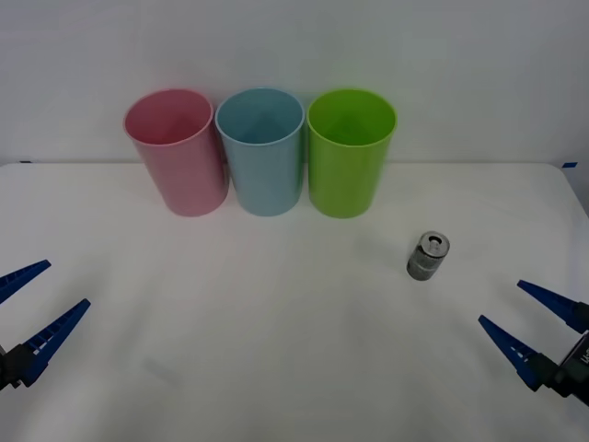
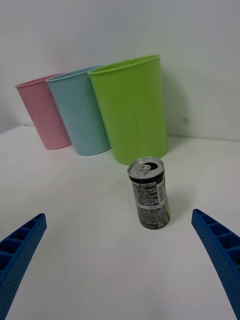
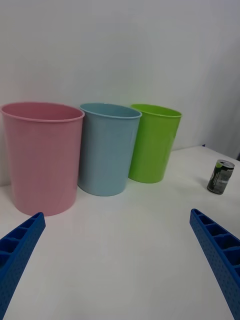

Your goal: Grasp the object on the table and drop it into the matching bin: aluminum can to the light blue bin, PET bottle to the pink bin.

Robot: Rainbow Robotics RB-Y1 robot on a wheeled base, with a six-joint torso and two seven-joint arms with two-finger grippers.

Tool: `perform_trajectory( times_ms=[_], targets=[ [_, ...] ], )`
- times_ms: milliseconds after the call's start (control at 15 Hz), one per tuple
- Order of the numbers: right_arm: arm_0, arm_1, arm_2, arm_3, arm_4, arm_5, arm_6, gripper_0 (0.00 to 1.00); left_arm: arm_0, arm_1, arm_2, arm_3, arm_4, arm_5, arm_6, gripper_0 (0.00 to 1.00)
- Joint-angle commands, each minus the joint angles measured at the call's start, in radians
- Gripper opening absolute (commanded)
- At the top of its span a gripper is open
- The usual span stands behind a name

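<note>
**Aluminum can upright on bench, not yet grasped**

Aluminum can [image 1: 429, 256] stands upright on the white bench [image 1: 276, 350], right of centre, nearer than the row of bins and apart from all of them. Pull-tab top faces up. Nothing touches it.

Bins stand in a row at the far side: pink bin [image 1: 177, 152] on the left, light blue bin [image 1: 262, 151] in the middle, lime green bin [image 1: 350, 152] on the right. Each sits just beside its neighbour. The visible insides of all three look empty.

Progress, judged: none of the task is done. Still to do: the reach, the grasp, the carry to the light blue bin, and the drop.

Right pincer [image 1: 532, 319] hovers at the near right, fingers spread wide, holding nothing. In the right wrist view the can [image 2: 148, 192] sits ahead between the two fingers, clear of both.

Left pincer [image 1: 35, 300] is at the near left, also spread wide and empty, well apart from the can.
</note>
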Motion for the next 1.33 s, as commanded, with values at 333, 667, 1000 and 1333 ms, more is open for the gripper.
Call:
perform_trajectory(
  times_ms=[333, 667, 1000, 1333],
  targets=[
    [-0.074, 0.002, 0.092, 0.108, 0.008, 0.051, 0.089, 1.00, 0.000, 0.000, 0.000, 0.000, 0.000, 0.000, 0.000, 1.00],
    [-0.133, 0.071, 0.096, 0.154, 0.077, 0.098, 0.197, 1.00, 0.000, 0.000, 0.000, 0.000, 0.000, 0.000, 0.000, 1.00],
    [-0.158, 0.140, 0.099, 0.154, 0.134, 0.192, 0.201, 1.00, 0.000, 0.000, 0.000, 0.000, 0.000, 0.000, 0.000, 1.00],
    [-0.199, 0.199, 0.112, 0.159, 0.189, 0.298, 0.201, 1.00, 0.000, 0.000, 0.000, 0.000, 0.000, 0.000, 0.000, 1.00]
  ],
)
